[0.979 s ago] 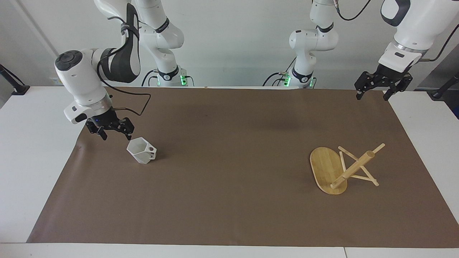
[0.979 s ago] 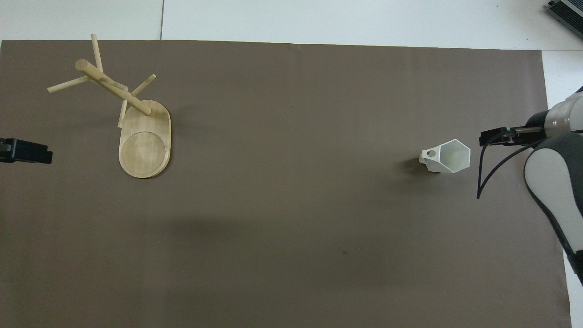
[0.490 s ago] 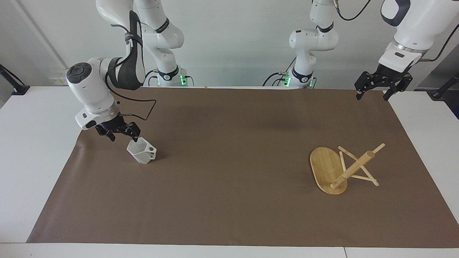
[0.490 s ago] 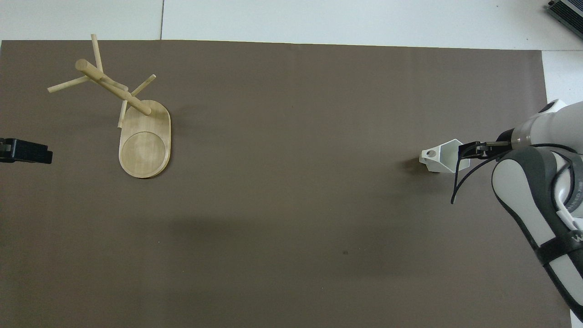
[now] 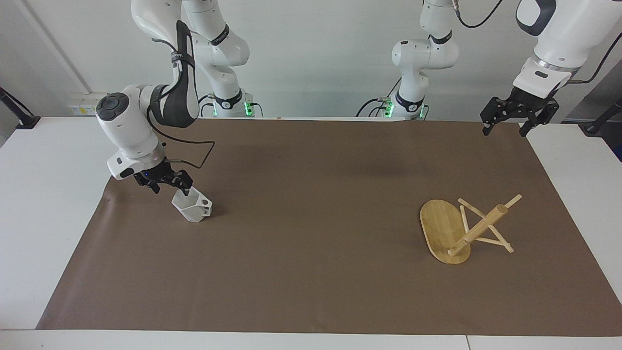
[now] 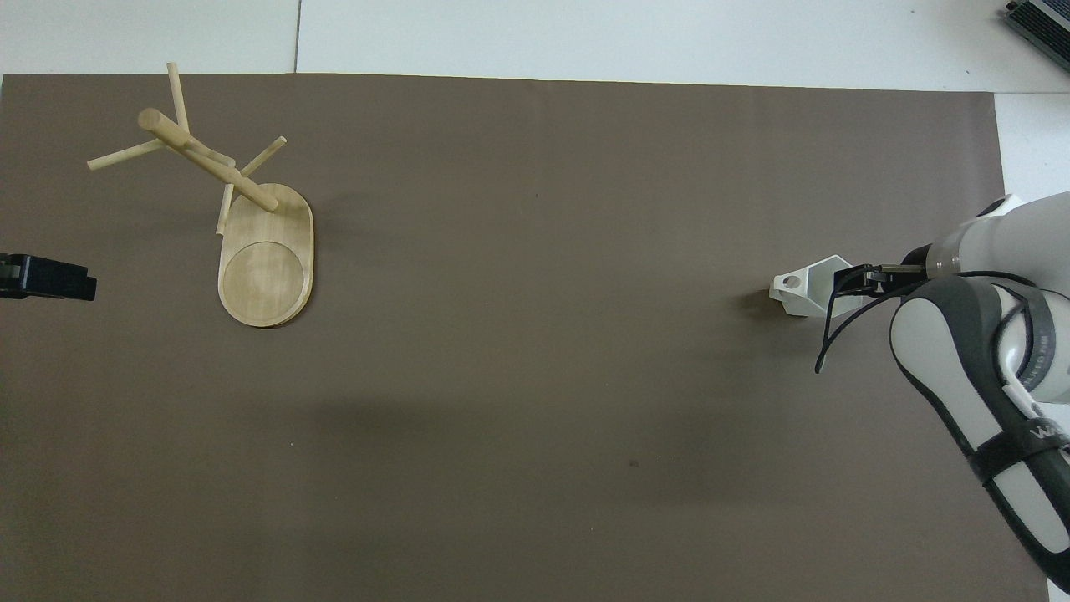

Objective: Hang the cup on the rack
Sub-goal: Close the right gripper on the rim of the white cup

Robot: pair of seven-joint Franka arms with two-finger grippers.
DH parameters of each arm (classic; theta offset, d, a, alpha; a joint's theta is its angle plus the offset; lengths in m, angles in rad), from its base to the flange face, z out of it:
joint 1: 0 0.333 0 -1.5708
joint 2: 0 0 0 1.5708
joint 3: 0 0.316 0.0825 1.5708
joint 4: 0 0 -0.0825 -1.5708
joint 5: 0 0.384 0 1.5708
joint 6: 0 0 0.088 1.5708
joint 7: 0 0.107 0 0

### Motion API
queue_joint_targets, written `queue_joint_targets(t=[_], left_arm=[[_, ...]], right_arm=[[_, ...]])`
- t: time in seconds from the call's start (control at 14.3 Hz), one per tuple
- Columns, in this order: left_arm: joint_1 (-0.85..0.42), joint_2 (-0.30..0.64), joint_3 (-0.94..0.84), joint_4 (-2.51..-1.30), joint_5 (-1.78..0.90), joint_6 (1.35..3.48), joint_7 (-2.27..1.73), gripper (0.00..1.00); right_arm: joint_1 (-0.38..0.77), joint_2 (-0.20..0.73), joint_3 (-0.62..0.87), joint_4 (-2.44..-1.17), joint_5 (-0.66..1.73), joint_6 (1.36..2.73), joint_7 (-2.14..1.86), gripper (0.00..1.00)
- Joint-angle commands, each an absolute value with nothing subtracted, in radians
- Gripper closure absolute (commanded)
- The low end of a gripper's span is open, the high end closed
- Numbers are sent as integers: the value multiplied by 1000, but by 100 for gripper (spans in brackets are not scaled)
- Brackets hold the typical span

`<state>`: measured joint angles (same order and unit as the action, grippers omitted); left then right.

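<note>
The white faceted cup (image 5: 192,207) stands on the brown mat toward the right arm's end, its handle pointing toward the left arm's end. It also shows in the overhead view (image 6: 804,289). My right gripper (image 5: 168,183) is open and low at the cup's rim, on the side away from the handle; in the overhead view (image 6: 854,280) its tips overlap the rim. The bamboo rack (image 5: 461,229) stands on its oval base toward the left arm's end and also shows in the overhead view (image 6: 224,188). My left gripper (image 5: 511,121) waits open, high over the mat's corner.
The brown mat (image 5: 311,243) covers most of the white table. The right arm's black cable (image 6: 836,334) hangs beside the cup. The left gripper's tip (image 6: 48,278) shows at the overhead view's edge, beside the rack's base.
My right gripper has moved from beside the cup toward it and now overlaps its rim. The cup, the rack and the left arm have not moved.
</note>
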<state>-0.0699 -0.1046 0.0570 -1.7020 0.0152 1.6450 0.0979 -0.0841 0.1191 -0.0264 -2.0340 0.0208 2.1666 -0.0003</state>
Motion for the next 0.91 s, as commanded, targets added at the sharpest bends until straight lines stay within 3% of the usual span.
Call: queue_joint_targets(t=[0.0, 0.84], left_arm=[[-64, -115, 54, -1704, 32, 1629, 104, 0], [-63, -115, 54, -1704, 32, 1629, 104, 0]], right_arm=[[-91, 110, -23, -2063, 37, 2198, 25, 0], [-94, 138, -23, -2075, 35, 2270, 23, 0]])
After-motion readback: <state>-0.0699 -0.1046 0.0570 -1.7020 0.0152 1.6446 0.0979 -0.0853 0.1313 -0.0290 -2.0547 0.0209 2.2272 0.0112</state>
